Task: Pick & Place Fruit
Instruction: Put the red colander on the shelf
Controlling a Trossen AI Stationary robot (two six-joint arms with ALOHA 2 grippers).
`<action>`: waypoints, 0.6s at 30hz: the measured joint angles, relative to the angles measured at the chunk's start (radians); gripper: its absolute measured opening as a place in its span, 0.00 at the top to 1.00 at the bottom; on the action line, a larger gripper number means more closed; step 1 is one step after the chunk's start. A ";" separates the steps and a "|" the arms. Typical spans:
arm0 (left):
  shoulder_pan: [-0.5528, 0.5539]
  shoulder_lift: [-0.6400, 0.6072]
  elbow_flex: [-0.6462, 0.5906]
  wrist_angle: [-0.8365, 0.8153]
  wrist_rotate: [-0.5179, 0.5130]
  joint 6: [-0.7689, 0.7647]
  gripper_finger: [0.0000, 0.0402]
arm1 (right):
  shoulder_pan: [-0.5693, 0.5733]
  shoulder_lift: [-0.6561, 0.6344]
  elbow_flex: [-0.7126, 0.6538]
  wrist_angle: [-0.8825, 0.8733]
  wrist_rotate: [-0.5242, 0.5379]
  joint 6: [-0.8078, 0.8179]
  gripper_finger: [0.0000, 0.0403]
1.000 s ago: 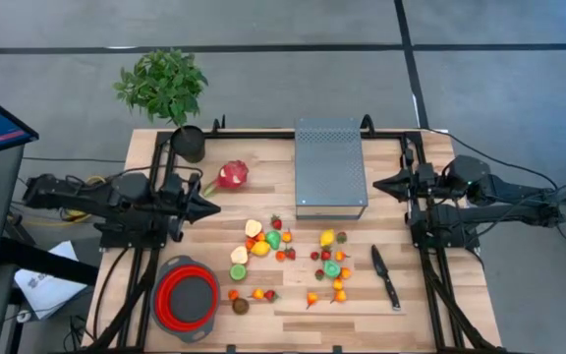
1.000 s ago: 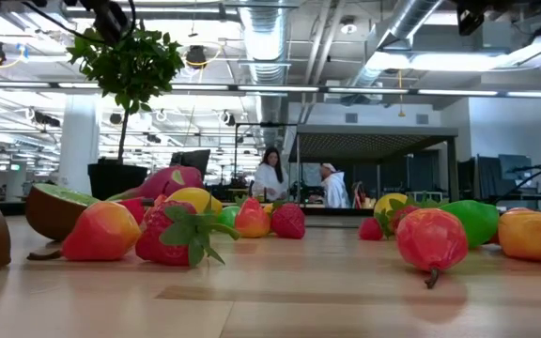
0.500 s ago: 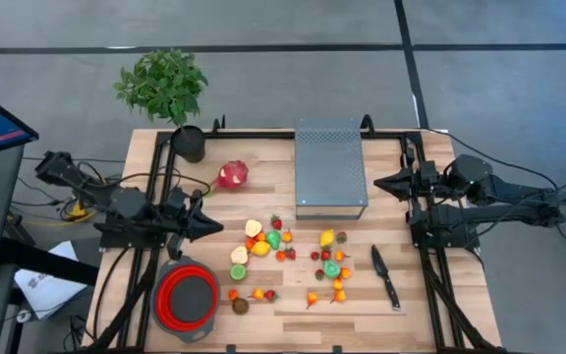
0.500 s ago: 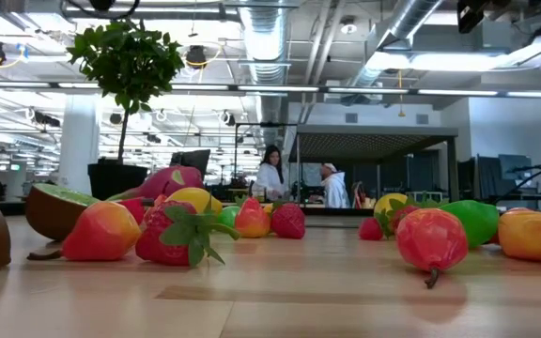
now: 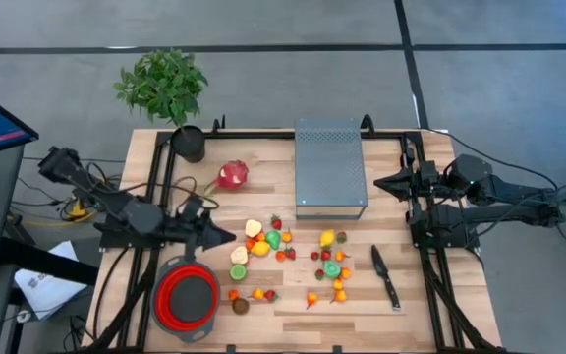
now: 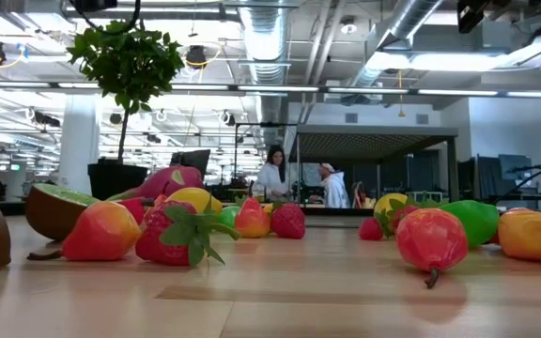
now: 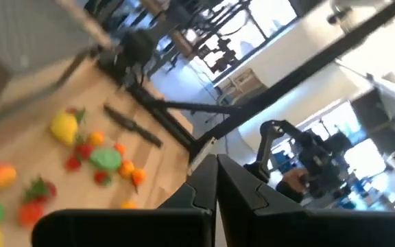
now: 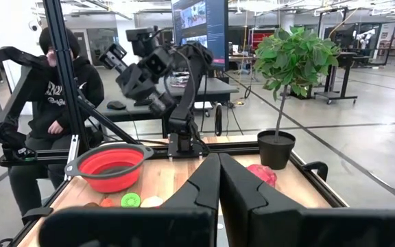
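Observation:
Several small toy fruits (image 5: 293,258), red, orange, yellow and green, lie scattered on the wooden table's middle. In the low view they rest on the tabletop, a strawberry (image 6: 172,235) in front. A pink-red dragon fruit (image 5: 232,175) lies apart, farther back on the left. My left gripper (image 5: 229,236) is shut, holds nothing, and hovers just left of the nearest fruits; its wrist view shows its shut fingers (image 7: 216,180) above the fruits (image 7: 105,159). At the table's right edge my right gripper (image 5: 376,183) waits, shut and touching nothing (image 8: 219,171).
A red bowl with a grey inside (image 5: 187,298) stands at the near left. A black-handled knife (image 5: 385,275) lies right of the fruits. A grey metal box (image 5: 330,167) sits at the back middle, a potted plant (image 5: 187,143) at the back left. A person (image 8: 60,89) sits beyond the table.
My left gripper has swung toward the table's near edge and then to the right, closer to the scattered fruits, rolling about its own axis on the way. It has stayed shut. The fruits have not moved.

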 joint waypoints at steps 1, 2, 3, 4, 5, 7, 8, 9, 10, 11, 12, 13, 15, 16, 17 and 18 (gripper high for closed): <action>-0.006 0.012 0.000 0.000 0.000 -0.046 1.00 | 0.000 0.000 0.000 0.000 0.000 0.000 1.00; -0.011 0.025 0.000 0.003 0.000 -0.092 1.00 | 0.000 0.000 0.000 0.000 0.000 0.000 1.00; -0.015 0.037 0.000 0.006 0.001 -0.139 1.00 | 0.000 0.000 0.000 0.000 0.000 0.000 1.00; -0.021 0.049 0.001 0.007 0.000 -0.184 1.00 | 0.000 0.000 0.000 0.000 0.000 0.000 1.00; -0.027 0.062 0.006 0.004 0.000 -0.218 1.00 | 0.000 0.000 0.000 0.000 0.000 0.000 1.00; -0.037 0.091 0.036 0.004 0.000 -0.241 1.00 | 0.000 0.000 0.000 0.000 0.000 0.000 1.00; -0.039 0.104 0.057 0.008 0.000 -0.240 1.00 | 0.000 0.000 0.000 0.000 0.000 0.000 1.00; -0.039 0.119 0.081 0.011 0.000 -0.234 1.00 | 0.000 0.000 0.000 0.000 0.000 0.000 1.00; -0.039 0.136 0.105 0.011 -0.001 -0.226 1.00 | 0.000 0.000 0.000 0.000 0.000 0.002 1.00; -0.040 0.153 0.128 0.009 -0.003 -0.210 1.00 | 0.000 0.000 0.000 0.000 0.000 0.010 1.00; -0.044 0.170 0.152 0.008 -0.004 -0.193 1.00 | 0.000 0.000 0.000 0.000 0.000 0.021 1.00; -0.047 0.183 0.172 0.007 -0.004 -0.178 1.00 | 0.000 0.000 0.000 0.000 0.000 0.034 1.00; -0.055 0.202 0.204 0.007 -0.007 -0.167 1.00 | 0.000 0.000 0.000 0.000 0.000 0.061 1.00; -0.060 0.209 0.213 0.007 -0.007 -0.167 1.00 | 0.000 0.000 0.000 0.000 0.000 0.068 1.00; -0.068 0.213 0.218 0.004 -0.007 -0.168 1.00 | 0.000 0.000 0.000 0.000 0.000 0.071 1.00; -0.076 0.214 0.219 0.002 -0.007 -0.183 1.00 | 0.000 0.000 0.000 0.000 0.000 0.071 1.00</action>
